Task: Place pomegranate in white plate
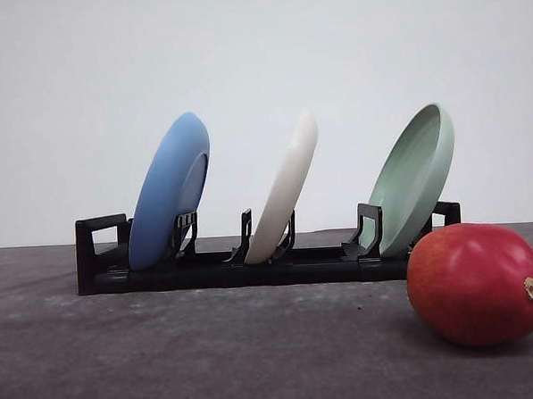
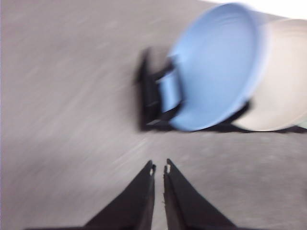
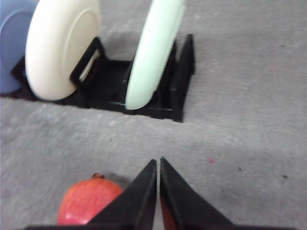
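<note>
Plates: three, standing on edge in one black rack (image 1: 252, 270) — blue plate (image 1: 168, 191), white plate (image 1: 286, 189), green plate (image 1: 413, 178).
Fruit: one red pomegranate (image 1: 476, 282) on the grey table (image 1: 212, 354), near the rack's green-plate end, not on any plate.
Pincers: two; left pincer (image 2: 159, 168) and right pincer (image 3: 158, 162) both pressed together, holding nothing.
Hard to see: left wrist view is blurry; right pincer covers part of the pomegranate.
</note>
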Robot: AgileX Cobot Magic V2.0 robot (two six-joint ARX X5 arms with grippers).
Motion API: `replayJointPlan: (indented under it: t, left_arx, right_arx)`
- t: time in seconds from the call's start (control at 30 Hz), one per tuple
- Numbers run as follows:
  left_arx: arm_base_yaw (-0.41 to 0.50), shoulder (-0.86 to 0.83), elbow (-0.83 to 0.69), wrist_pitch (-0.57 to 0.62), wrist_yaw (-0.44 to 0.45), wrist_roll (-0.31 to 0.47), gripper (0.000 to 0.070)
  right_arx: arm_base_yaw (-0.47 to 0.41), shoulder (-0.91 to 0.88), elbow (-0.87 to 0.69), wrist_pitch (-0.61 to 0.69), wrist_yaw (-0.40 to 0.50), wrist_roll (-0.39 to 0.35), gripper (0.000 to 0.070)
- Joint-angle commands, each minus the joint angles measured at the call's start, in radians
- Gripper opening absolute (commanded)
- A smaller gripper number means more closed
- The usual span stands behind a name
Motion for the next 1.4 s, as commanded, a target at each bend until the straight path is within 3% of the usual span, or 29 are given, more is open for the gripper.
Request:
replayJointPlan:
  t: [0.0, 0.3, 0.47, 0.53, 0.6, 0.63, 0.7, 1.03, 1.37]
  left_arx:
    - [-0.047, 0.022, 0.021, 0.032, 0.005, 0.043, 0.0013]
    - [-0.267, 0.091, 0.023, 0.106, 0.002, 0.265, 0.0013]
    - [-0.287, 0.093, 0.023, 0.112, 0.001, 0.279, 0.0026]
    - [-0.288, 0.093, 0.024, 0.113, 0.004, 0.275, 0.0140]
    - [-0.291, 0.091, 0.025, 0.114, 0.018, 0.271, 0.0313]
    - [-0.293, 0.091, 0.027, 0.114, 0.028, 0.270, 0.0358]
    - [-0.301, 0.091, 0.034, 0.114, 0.039, 0.270, 0.0359]
    - [-0.387, 0.121, 0.040, 0.221, 0.040, 0.274, 0.0354]
    - [-0.526, 0.352, 0.040, 0.485, -0.030, 0.276, 0.0353]
  right_arx:
    - [0.036, 0.003, 0.016, 0.012, 0.005, -0.062, 0.0002]
    - [0.183, 0.002, 0.016, 0.019, 0.003, -0.126, 0.0002]
    - [0.192, 0.002, 0.016, 0.019, 0.002, -0.128, 0.0006]
    - [0.192, 0.002, 0.016, 0.019, -0.003, -0.128, 0.0066]
    - [0.192, 0.002, 0.016, 0.020, -0.003, -0.127, 0.0210]
    - [0.192, 0.002, 0.016, 0.020, -0.003, -0.127, 0.0271]
    - [0.192, 0.002, 0.016, 0.019, -0.003, -0.127, 0.0318]
    - [0.192, -0.002, 0.016, 0.019, -0.004, -0.124, 0.0322]
    - [0.192, -0.044, 0.016, 0.016, -0.003, -0.122, 0.0321]
